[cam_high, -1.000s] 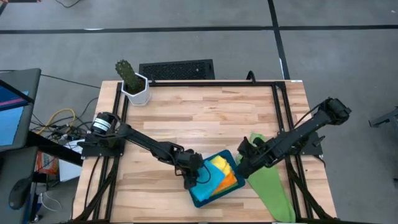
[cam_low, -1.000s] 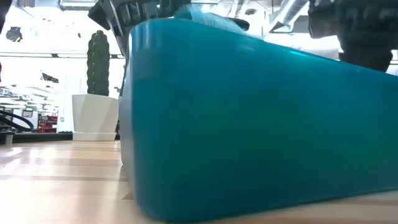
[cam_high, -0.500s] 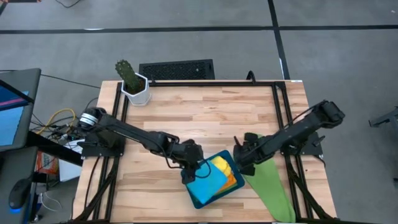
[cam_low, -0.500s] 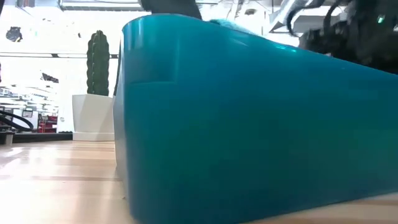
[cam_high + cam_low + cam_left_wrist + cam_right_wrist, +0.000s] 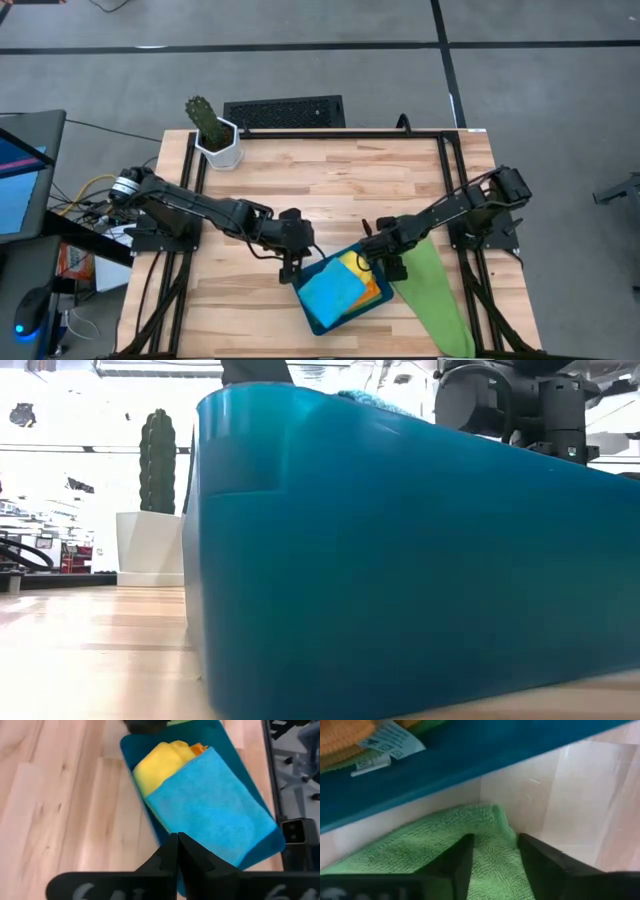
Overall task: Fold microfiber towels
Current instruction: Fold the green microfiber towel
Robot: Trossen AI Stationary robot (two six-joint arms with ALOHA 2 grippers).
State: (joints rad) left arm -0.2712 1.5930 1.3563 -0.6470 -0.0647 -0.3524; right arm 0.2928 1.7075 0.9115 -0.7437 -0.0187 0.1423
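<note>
Wooden table [image 5: 330, 190], right end effector [image 5: 495, 851] parted over green towel [image 5: 440, 850], left end effector [image 5: 177, 852] together.

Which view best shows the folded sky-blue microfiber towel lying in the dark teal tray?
The left wrist view: the sky-blue microfiber towel lies unobstructed atop the stack. The high view shows it smaller. The low view catches only an edge above the tray wall. The right wrist view misses it.

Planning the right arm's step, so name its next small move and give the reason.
Probably lower the right gripper and close on the corner of the flat green microfiber towel. Its jaws stand open over that corner beside the dark teal plastic tray, which already holds the sky-blue cloth and the yellow cloth; the shut left gripper waits nearby.
</note>
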